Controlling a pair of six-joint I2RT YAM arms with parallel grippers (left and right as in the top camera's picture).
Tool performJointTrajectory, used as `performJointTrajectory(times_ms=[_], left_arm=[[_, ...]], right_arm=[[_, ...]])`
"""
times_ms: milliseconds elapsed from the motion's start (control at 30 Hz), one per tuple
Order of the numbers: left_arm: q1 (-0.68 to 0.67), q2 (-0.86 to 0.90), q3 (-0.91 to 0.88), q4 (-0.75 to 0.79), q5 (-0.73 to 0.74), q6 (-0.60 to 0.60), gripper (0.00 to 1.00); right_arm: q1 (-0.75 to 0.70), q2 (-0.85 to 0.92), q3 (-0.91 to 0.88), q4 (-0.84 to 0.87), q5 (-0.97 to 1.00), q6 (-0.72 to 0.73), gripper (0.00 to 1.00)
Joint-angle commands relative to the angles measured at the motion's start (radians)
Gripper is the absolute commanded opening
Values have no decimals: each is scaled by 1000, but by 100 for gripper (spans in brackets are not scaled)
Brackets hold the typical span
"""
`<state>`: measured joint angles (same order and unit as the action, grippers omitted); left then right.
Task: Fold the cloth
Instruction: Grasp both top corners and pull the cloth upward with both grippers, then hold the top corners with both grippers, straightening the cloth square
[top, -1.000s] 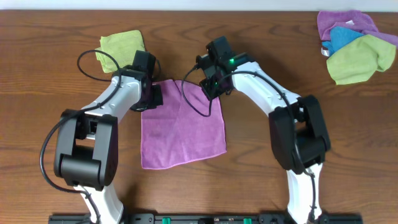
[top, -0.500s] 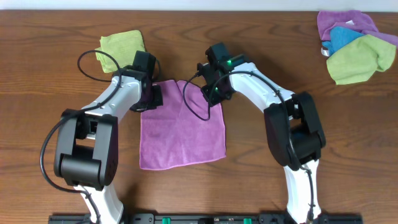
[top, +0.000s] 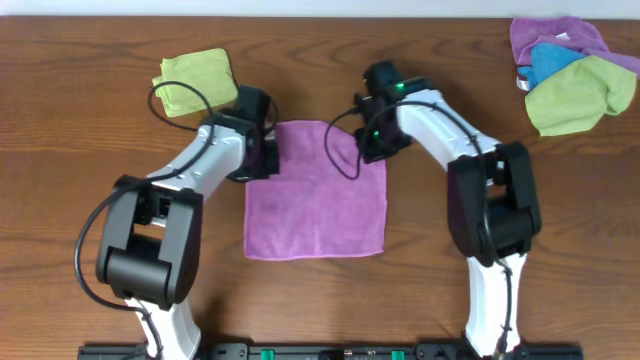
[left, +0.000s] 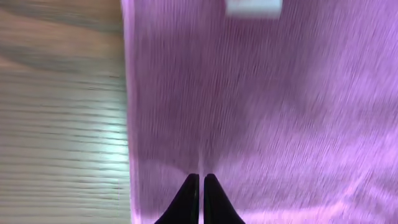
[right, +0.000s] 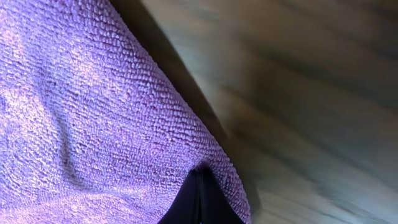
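Note:
The magenta-purple cloth (top: 316, 195) lies spread flat on the wooden table, roughly square. My left gripper (top: 262, 158) is at its far left corner, fingers shut on the cloth (left: 261, 112); its tips (left: 201, 180) pinch the fabric, and the white tag (left: 253, 7) shows at the top edge. My right gripper (top: 374, 145) is at the far right corner, shut on the cloth (right: 87, 118); its tips (right: 200, 177) pinch the edge.
A folded lime-green cloth (top: 194, 82) lies at the far left behind my left arm. A pile of purple, blue and lime-green cloths (top: 572, 68) sits at the far right corner. Bare wood (top: 560, 250) surrounds the cloth.
Both grippers have moved to the right, dragging the cloth with them. The cloth has shifted right and squared up, its far edge now stretched between the grippers.

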<state>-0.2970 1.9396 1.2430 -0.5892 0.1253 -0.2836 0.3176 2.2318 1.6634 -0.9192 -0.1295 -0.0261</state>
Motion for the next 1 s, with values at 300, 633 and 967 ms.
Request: performJointTrajectory(times_ms=[300, 633, 967], left_arm=[[-103, 18, 123, 31, 3, 16, 6], [-87, 68, 130, 204, -5, 19, 6], [-68, 144, 187, 202, 37, 18, 6]], right_arm=[[-144, 42, -17, -11, 99, 22, 1], [-111, 40, -14, 40, -29, 33, 1], [-103, 35, 40, 31, -88, 34, 1]])
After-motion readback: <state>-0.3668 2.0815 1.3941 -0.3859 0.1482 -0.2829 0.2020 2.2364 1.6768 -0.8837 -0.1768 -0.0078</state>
